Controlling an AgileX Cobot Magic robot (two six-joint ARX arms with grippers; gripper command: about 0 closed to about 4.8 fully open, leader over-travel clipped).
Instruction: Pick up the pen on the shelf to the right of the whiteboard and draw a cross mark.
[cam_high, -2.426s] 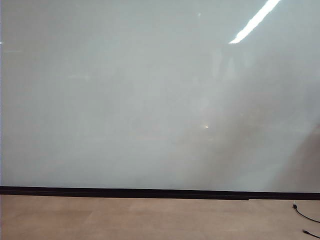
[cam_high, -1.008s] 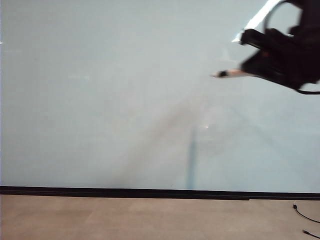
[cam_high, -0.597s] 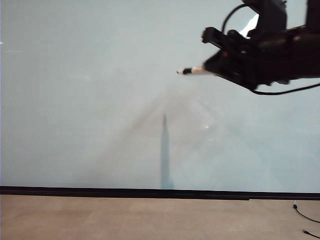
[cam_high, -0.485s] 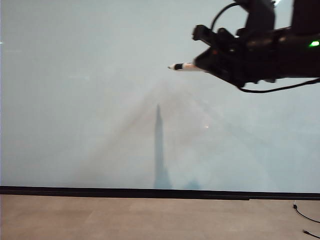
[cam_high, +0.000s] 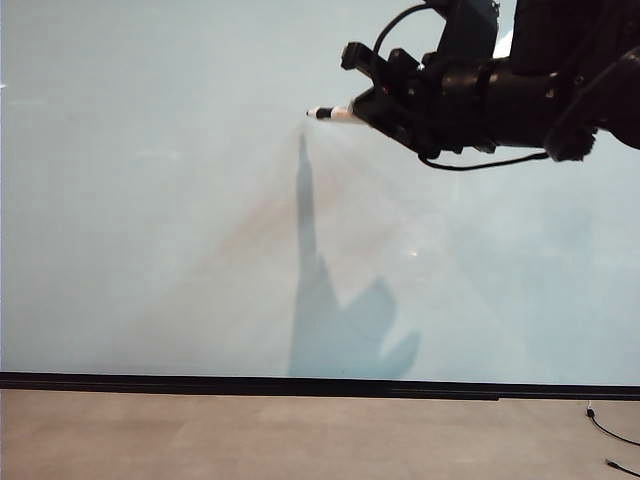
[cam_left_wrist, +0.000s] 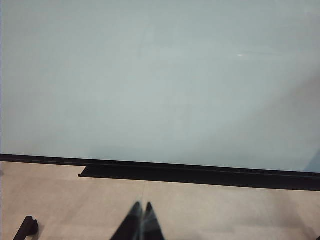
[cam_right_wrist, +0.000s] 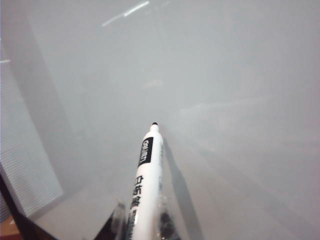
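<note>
A large glossy pale whiteboard (cam_high: 160, 200) fills nearly the whole exterior view, with a dark strip (cam_high: 250, 384) running along its bottom edge. Below the strip lies a light tan wooden surface (cam_high: 250, 440). A thin black cable (cam_high: 610, 432) curls at the five o'clock corner. A bright reflection of a ceiling light shows near one o'clock, partly behind the arm.

The right gripper (cam_high: 362, 108) reaches in from two o'clock, black and bulky. Its fingers are closed on the pen (cam_high: 332, 113), a slim white marker whose black tip points toward nine o'clock, close to the board. Whether the tip touches cannot be told. A tall grey shadow falls on the board beneath it, toward six o'clock. No drawn mark is visible.

In the right wrist view the pen (cam_right_wrist: 145, 185) shows black printing on its white barrel.

The left gripper (cam_left_wrist: 141, 212) hangs low over the tan surface, fingers pressed together, holding nothing.
</note>
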